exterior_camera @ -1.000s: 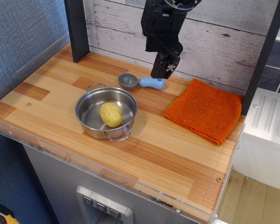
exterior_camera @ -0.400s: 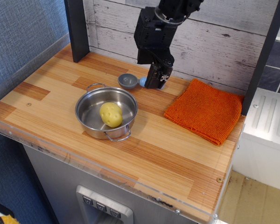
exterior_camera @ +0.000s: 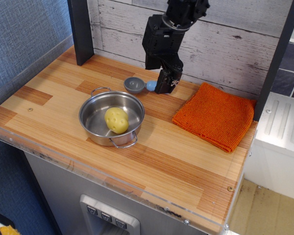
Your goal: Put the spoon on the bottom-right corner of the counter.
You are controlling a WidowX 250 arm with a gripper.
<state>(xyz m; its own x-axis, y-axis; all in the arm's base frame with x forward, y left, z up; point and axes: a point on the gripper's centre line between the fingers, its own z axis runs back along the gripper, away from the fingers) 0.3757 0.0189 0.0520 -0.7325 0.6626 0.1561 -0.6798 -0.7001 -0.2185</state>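
Observation.image shows the spoon (exterior_camera: 139, 85) lying near the counter's (exterior_camera: 186, 171) back edge, the gripper (exterior_camera: 165, 86) down over its blue handle; whether its jaws have closed I cannot tell. Carrying it to the bottom-right corner remains.

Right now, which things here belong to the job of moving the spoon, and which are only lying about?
Part of the job:
- spoon, at the back of the counter
- counter, bottom-right corner bare
- gripper, down over the spoon's blue handle

Only lying about:
- steel pot
- yellow potato inside the pot
- orange cloth
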